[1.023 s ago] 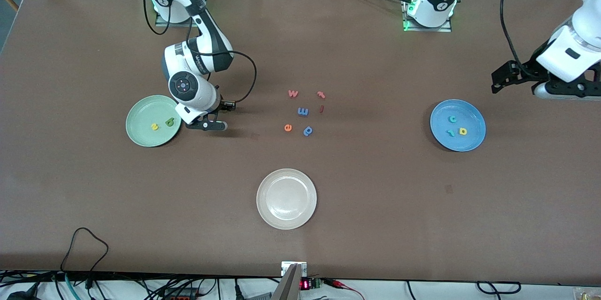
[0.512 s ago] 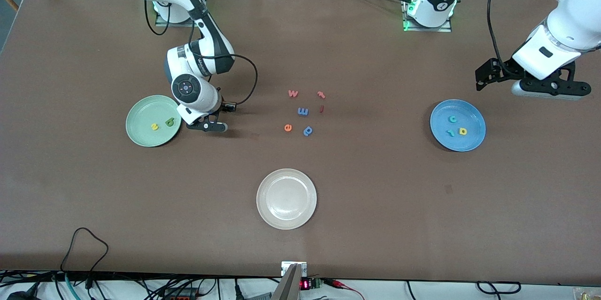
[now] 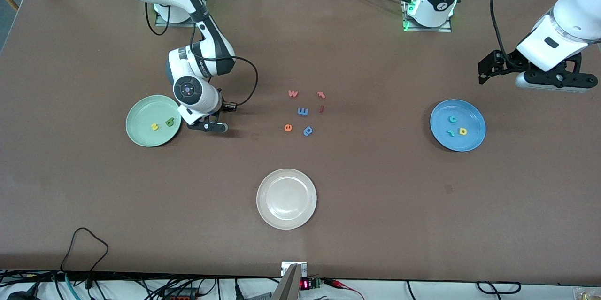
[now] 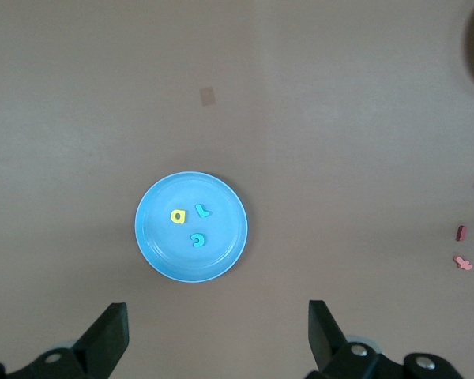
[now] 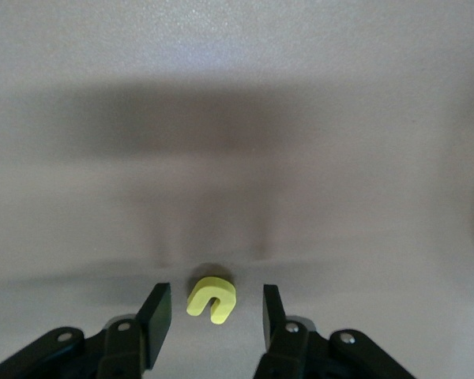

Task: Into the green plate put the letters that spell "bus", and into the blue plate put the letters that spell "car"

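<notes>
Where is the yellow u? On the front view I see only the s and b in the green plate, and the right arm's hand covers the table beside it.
Observer: The yellow u lies flat on the table, between the right gripper's fingers.
Operator: Gripped?
Observer: No. The fingers stand open, with a gap on each side of it.
Operator: And the left gripper?
Observer: The left gripper is open and holds nothing.

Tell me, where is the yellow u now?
In the right wrist view the yellow u lies on the table between the open fingers of the right gripper, which is low beside the green plate.
</notes>
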Tool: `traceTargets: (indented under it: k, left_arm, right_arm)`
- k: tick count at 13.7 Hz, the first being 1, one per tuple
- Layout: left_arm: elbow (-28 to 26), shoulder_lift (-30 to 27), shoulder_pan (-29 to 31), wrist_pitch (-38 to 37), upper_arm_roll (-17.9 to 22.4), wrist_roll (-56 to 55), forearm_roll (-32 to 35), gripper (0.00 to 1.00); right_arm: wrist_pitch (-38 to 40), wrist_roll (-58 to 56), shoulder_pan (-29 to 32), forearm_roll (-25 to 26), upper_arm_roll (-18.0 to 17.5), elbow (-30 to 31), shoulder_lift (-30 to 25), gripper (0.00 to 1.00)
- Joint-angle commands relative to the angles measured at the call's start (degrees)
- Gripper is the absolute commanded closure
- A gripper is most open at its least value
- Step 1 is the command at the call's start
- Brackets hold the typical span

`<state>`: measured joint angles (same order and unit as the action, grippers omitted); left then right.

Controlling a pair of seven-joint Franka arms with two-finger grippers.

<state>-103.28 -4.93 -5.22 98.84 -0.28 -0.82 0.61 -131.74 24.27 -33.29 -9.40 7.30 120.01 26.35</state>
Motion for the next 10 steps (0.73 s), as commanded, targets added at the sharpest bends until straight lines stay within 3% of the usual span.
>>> traceTargets:
  k: [1, 10]
  left_arm:
    - [1.0, -0.5, -0.1, -1.3, -0.8, 0.5, 1.3, 0.0]
    - [1.1, -0.4, 0.0, -1.9, -0.8, 0.4, 1.3, 0.0]
  right_arm:
    - [-0.6, 0.6, -1.3, -1.4, 0.4, 0.1, 0.2, 0.46]
    - [-1.8, 2.2, -2.1, -2.3, 0.6, 0.0, 1.0, 0.46]
